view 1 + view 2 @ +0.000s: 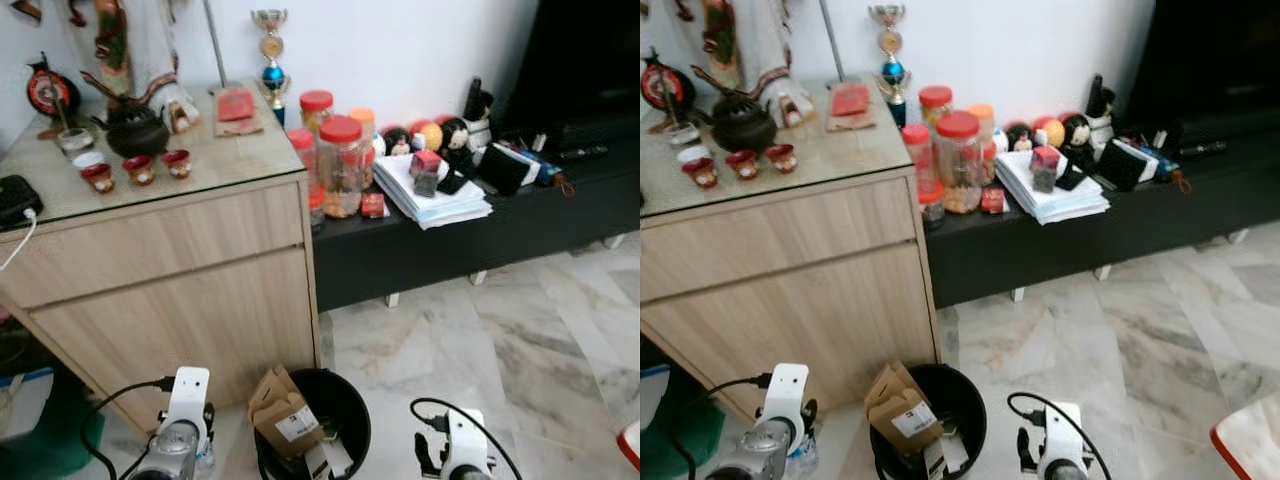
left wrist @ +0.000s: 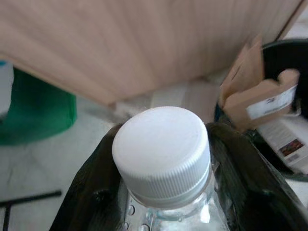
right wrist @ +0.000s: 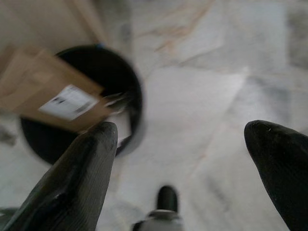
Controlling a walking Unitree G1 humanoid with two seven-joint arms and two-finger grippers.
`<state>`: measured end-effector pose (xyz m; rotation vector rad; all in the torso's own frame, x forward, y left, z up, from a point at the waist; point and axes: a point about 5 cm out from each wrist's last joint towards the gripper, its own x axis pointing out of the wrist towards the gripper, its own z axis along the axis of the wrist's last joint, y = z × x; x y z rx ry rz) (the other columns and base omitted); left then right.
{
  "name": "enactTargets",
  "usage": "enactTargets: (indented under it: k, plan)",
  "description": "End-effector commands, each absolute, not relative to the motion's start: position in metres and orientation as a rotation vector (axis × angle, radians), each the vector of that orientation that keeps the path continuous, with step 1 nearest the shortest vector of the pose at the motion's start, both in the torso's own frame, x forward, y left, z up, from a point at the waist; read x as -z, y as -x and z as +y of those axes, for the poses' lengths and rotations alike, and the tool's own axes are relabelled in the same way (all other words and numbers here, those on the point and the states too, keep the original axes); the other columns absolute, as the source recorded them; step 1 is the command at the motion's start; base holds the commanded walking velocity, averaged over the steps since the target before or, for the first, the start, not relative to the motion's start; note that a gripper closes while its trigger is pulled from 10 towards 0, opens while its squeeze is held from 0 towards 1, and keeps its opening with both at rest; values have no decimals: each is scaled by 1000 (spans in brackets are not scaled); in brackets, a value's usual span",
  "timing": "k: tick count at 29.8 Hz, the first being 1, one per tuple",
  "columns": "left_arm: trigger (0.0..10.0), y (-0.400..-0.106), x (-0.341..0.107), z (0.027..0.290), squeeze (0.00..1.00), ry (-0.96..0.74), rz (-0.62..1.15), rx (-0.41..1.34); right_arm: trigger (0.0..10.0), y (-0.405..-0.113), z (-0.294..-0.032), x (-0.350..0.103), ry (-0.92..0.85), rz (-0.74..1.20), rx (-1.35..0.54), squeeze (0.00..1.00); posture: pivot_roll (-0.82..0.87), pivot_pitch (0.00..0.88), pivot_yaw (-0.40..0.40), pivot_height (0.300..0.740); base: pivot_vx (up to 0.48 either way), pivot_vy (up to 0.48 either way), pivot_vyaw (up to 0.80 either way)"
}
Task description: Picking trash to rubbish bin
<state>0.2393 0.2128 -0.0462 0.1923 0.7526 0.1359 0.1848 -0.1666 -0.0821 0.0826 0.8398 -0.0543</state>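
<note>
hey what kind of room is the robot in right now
Probably a home living room: a wooden cabinet holding a teapot and small cups, a low black media bench crowded with snack jars and papers, and a marble tile floor.

A cardboard box (image 1: 285, 415) sits in the bin (image 1: 345, 400), before the cabinet (image 1: 170, 290).

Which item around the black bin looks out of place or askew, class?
The brown cardboard box looks odd: it sits tilted across the rim of the black rubbish bin, sticking up over the edge rather than lying down inside.
</note>
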Motion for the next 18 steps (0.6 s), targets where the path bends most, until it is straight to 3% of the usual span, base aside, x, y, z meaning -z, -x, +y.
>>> enactTargets:
  k: [1,18]
  plan:
    - [10000,-242,44,215,0,-202,745,-136,10000,-188,-170,80,-75,830,57,0,-39,0,30,740,270,0,0]
    - [10000,-246,42,210,0,-192,732,-109,10000,-191,-169,79,-78,818,48,0,-41,0,29,740,253,0,74]
